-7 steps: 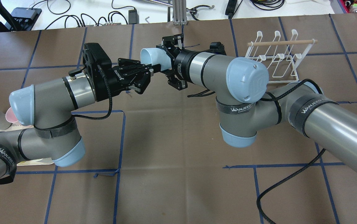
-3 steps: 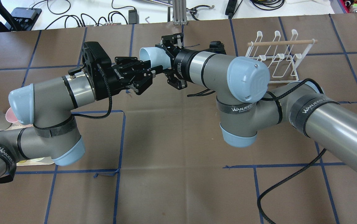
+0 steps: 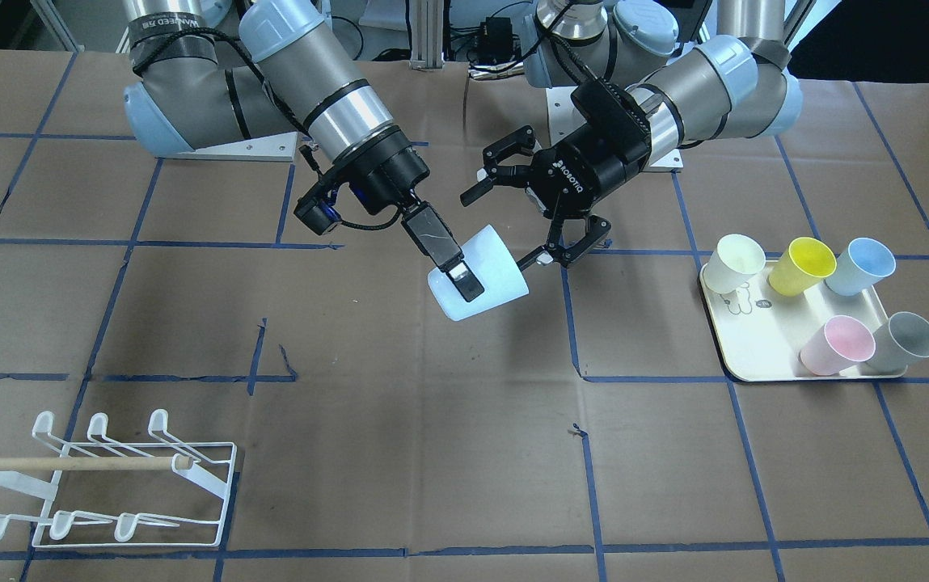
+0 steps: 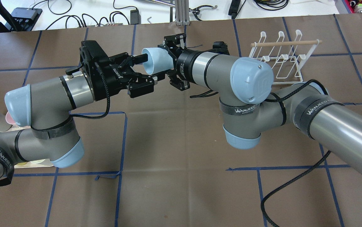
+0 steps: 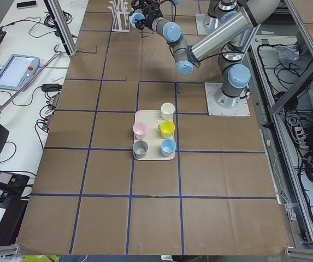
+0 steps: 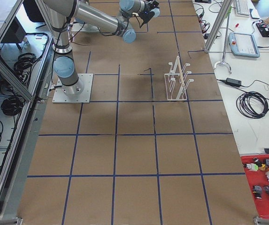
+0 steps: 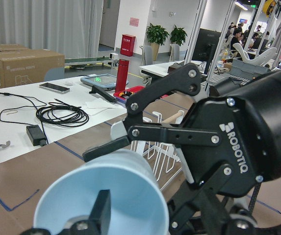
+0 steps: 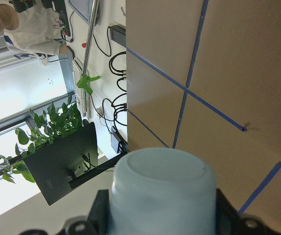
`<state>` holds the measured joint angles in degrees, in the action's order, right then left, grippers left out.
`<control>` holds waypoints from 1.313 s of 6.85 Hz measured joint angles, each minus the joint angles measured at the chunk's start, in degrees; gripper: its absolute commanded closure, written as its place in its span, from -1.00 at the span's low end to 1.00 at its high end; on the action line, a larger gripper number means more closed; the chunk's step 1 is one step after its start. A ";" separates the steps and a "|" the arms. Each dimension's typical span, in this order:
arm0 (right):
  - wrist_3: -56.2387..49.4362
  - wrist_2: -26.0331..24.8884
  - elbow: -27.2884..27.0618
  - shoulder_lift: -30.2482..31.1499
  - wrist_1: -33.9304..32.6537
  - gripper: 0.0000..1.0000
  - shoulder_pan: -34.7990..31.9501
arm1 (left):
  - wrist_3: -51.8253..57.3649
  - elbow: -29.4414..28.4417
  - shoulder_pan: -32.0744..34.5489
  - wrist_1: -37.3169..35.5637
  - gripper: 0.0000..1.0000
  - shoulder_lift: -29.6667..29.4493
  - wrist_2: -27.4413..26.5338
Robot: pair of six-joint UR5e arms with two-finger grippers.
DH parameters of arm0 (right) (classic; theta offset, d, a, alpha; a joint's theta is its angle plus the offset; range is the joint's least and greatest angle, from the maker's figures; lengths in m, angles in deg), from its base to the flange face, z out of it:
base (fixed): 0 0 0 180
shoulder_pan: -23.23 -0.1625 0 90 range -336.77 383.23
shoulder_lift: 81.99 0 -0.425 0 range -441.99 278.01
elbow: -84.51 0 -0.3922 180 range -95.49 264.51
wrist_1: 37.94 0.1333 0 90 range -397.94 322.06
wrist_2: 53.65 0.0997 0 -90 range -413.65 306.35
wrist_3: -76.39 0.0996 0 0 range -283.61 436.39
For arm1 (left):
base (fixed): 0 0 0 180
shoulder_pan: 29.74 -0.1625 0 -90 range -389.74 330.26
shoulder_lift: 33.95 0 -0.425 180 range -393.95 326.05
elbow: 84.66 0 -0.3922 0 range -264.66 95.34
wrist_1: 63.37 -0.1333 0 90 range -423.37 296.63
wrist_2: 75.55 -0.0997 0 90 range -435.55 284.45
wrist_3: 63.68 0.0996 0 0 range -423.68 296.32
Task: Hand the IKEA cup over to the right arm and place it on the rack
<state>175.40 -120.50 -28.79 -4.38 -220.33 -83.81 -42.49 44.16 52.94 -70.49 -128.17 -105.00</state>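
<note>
Cream tray (image 3: 723, 356) at my far left carries five cups standing mouth-up: a cream cup (image 3: 732, 263), a yellow cup (image 3: 804, 265), a blue cup (image 3: 860, 265), a pink cup (image 3: 836, 343) and a grey cup (image 3: 905, 339). Each looks empty.

Further in, my left arm (image 4: 48, 94) reaches toward the middle above the brown-paper bench (image 4: 181, 189). My left jaws stand spread wide, gripping nothing. One finger (image 4: 141, 57) sits right at the mouth of the pale blue IKEA cup (image 4: 160, 61), and I cannot tell whether it touches the rim.

That cup hangs in the air over the middle of the bench, tilted on its side with its mouth toward my left arm. The left wrist view shows nothing inside it. My right jaws, at the end of the right arm (image 4: 250, 78), are clenched on its wall, a finger on either side.

I judge the hand-over all but done, with the placing not yet begun. The next move calls for backing my left jaws straight off the mouth so no finger snags the rim. Then I should swing the cup to the white wire rack (image 4: 286, 60) at my far right, turn it mouth-down and lower it over one prong, clear of the wooden dowel (image 4: 286, 43). No prong carries a cup yet.
</note>
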 measured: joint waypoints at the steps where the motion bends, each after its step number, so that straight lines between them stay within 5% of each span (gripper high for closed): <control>1: -0.17 -0.26 0.60 -0.45 -0.09 0.50 0.42 | -0.06 0.07 -1.53 0.02 -0.97 0.35 0.06; 4: -6.22 -0.28 2.62 -1.87 -1.54 0.59 7.43 | -0.13 -0.70 -8.35 2.03 -0.97 0.47 -2.63; 7: -37.88 -7.69 4.18 -4.43 -2.70 0.60 13.13 | -6.83 -7.89 -6.50 16.26 -0.98 -0.45 -25.30; 9: -64.07 -13.65 4.41 -5.25 -5.63 0.59 17.57 | -11.87 -17.33 0.63 38.09 -0.98 -0.70 -45.19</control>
<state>111.33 -134.15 -24.38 -9.63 -225.96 -66.24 -54.36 26.83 53.57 -32.40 -128.87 -150.19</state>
